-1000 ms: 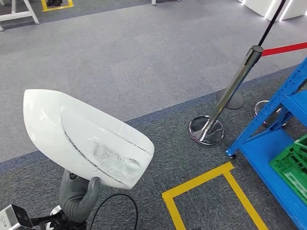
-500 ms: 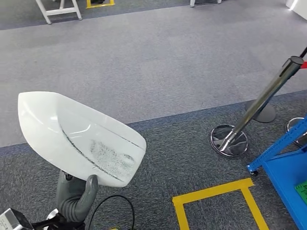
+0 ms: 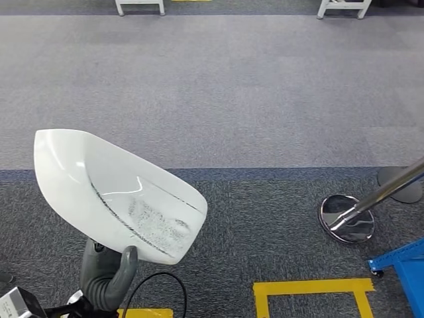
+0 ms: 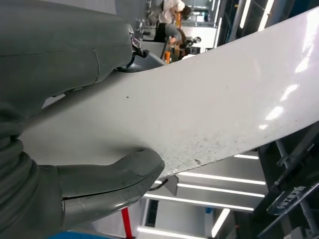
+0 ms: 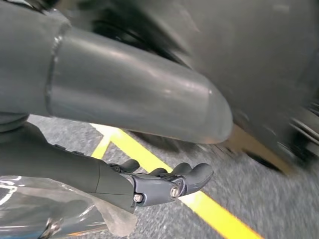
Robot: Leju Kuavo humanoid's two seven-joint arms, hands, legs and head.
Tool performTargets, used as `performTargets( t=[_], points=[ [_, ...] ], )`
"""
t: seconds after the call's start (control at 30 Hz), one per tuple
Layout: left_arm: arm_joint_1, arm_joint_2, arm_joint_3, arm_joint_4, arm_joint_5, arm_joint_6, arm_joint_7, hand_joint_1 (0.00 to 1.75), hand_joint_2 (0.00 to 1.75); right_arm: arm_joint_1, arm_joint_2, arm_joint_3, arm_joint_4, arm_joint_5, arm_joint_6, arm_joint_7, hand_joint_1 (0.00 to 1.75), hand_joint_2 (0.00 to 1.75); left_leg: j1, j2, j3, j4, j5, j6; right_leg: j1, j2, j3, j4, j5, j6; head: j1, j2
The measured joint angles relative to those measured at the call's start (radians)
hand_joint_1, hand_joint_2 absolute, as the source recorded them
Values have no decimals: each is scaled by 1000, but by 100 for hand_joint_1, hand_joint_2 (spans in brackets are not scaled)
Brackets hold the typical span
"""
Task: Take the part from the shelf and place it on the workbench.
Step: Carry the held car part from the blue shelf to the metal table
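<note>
The part (image 3: 114, 192) is a large white glossy shell with a scuffed grey patch, held up at the lower left of the head view. My left hand (image 3: 107, 275) grips it from underneath, thumb on its lower edge. In the left wrist view the same white part (image 4: 211, 99) is clamped between the thick grey thumb (image 4: 109, 181) and the fingers above. My right hand (image 5: 150, 149) hangs over the carpet with its fingers stretched out and nothing in it.
A chrome barrier post with a round base (image 3: 346, 218) leans at the right. A corner of the blue shelf (image 3: 405, 265) shows at the bottom right. Yellow floor tape (image 3: 310, 288) marks a square, and white table legs (image 3: 140, 6) stand far off on grey carpet.
The whole view has swung: the blue shelf and barrier post have slid toward the right edge and the far table legs have come in. The part stays in my left hand.
</note>
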Motion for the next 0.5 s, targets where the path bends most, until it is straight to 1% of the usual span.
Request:
performTargets(
  t=[0.03, 0.07, 0.1, 0.13, 0.17, 0.2, 0.23, 0.27, 0.3, 0.33, 0.37, 0.4, 0.43, 0.47, 0.5],
  points=[
    [-3, 0, 1, 1, 2, -6, 0, 175, 175, 1, -1, 5, 0, 6, 2, 2, 0, 0, -1, -15, 1, 0, 0, 0, 0, 2, -3, -14, 26, -1, 0, 0],
    [-5, 1, 2, 2, 3, -11, 0, 175, 175, 1, -1, 11, 0, 10, 2, 3, 0, 0, -1, -29, 2, 1, -1, -1, 0, 9, 12, -66, 67, -4, 0, 0],
    [-7, 1, 3, 3, 3, -15, 0, 175, 175, 0, -2, 15, 0, 12, 2, 4, 0, 0, 0, -42, 3, 2, -1, -2, -1, 28, 37, -136, 109, -6, 0, 0],
    [-9, 1, 4, 4, 3, -18, 0, 175, 175, -1, -2, 18, 0, 14, 1, 4, 0, 0, 0, -55, 2, 5, -3, -5, -4, 50, 64, -204, 137, -8, 0, 0],
    [-11, 0, 5, 4, 2, -21, 0, 175, 175, -1, -3, 21, 0, 16, 1, 5, 0, 0, 0, -67, 0, 6, -3, -9, -4, 70, 86, -251, 153, -10, 0, 0],
    [-13, 0, 5, 5, 1, -23, 1, 175, 175, -2, -3, 23, 0, 18, 1, 5, 0, 0, 2, -77, -3, 7, -3, -15, -4, 82, 98, -272, 155, -12, 0, 0],
    [-14, 0, 6, 5, 0, -24, 1, 175, 175, -3, -3, 25, 0, 21, 1, 6, 0, 0, 3, -88, -6, 7, -1, -21, -3, 79, 104, -277, 152, -15, -1, 0],
    [-14, 1, 6, 6, -1, -25, 1, 175, 175, -3, -3, 27, 0, 23, 1, 7, 0, 0, 5, -96, -8, 5, 1, -27, -2, 69, 107, -279, 154, -19, 0, 0],
    [-15, 1, 7, 6, -2, -27, 1, 175, 175, -3, -4, 28, 0, 25, 0, 8, 0, 0, 5, -83, -9, 8, -1, -32, -2, 57, 111, -283, 156, -24, -1, 0],
    [-17, 1, 7, 6, -1, -32, 1, 175, 175, -3, -5, 30, 0, 25, 0, 8, 0, 0, 3, -60, -16, 23, -12, -37, -3, 43, 115, -288, 158, -31, -4, 0],
    [-20, 2, 7, 7, 2, -39, 1, 175, 175, -2, -5, 32, 0, 25, -1, 9, 0, 0, 2, -30, -31, 57, -32, -41, -3, 29, 119, -293, 159, -37, -6, 0],
    [-24, 2, 7, 8, 5, -47, 1, 175, 175, -1, -6, 33, 0, 23, -3, 9, 0, 0, 3, 0, -55, 110, -61, -45, -2, 15, 122, -295, 159, -41, -9, 0],
    [-28, 2, 7, 12, 9, -60, 1, 175, 175, 1, -6, 34, 0, 19, -5, 9, 0, 0, 5, 14, -87, 177, -92, -49, 0, -1, 123, -295, 157, -44, -11, 0],
    [-32, 2, 8, 19, 11, -72, 1, 175, 175, 3, -6, 34, 1, 14, -8, 9, 0, 0, 7, 19, -116, 237, -114, -52, 1, -17, 124, -295, 155, -45, -11, 0],
    [-35, 2, 9, 28, 11, -85, 1, 175, 175, 4, -6, 33, 1, 8, -11, 8, 0, 0, 10, 22, -133, 272, -120, -54, 1, -32, 125, -295, 153, -46, -11, 0]
  ],
)
